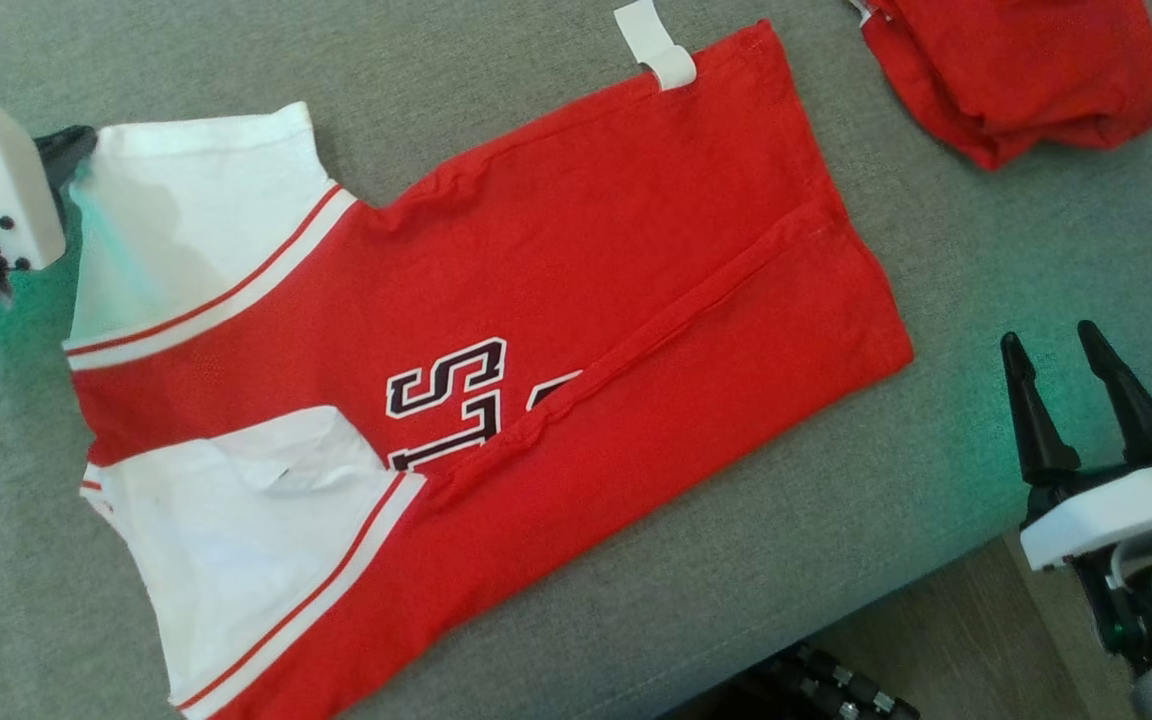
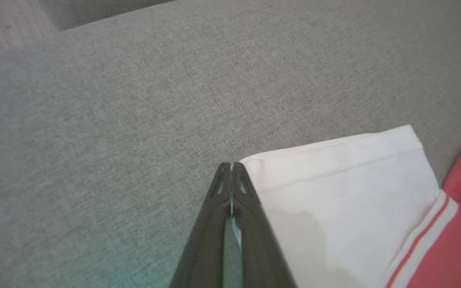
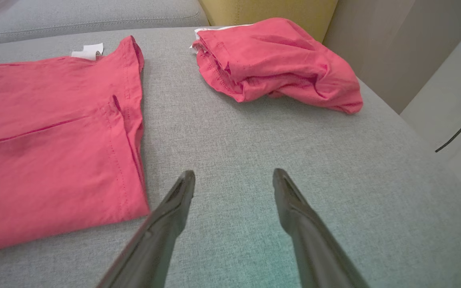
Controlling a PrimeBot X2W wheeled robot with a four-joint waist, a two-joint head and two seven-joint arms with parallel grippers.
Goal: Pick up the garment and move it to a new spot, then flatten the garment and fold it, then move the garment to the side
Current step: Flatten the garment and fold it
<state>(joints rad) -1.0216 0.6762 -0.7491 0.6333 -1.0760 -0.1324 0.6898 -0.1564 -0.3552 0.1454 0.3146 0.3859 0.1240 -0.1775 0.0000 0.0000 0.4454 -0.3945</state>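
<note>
Roughly at the centre of the head view, the red jersey [image 1: 586, 250] lies spread on the grey cushion [image 1: 936, 220], its hem toward 2 o'clock and its two white sleeves toward 8 o'clock. One long side is folded over the body, leaving a ridge that partly covers the black and white lettering. A white tag [image 1: 656, 45] sticks out from the edge at 12 o'clock.

The left gripper [image 2: 230, 165] sits at the outer corner of the far sleeve, at 10 o'clock of the jersey. Its fingers are pressed together on that corner, and a sliver of white cloth shows between them.

The right gripper [image 1: 1048, 335] is at 4 o'clock of the jersey, near the hem corner but apart from it. Its fingers are spread wide over bare cushion and hold nothing.

A second red garment [image 1: 1016, 70] lies crumpled at 1 o'clock, well apart from the jersey. Beyond it, in the right wrist view, stands a yellow cushion [image 3: 270, 12]. A black cable [image 3: 460, 132] lies on the floor at 3 o'clock.
</note>
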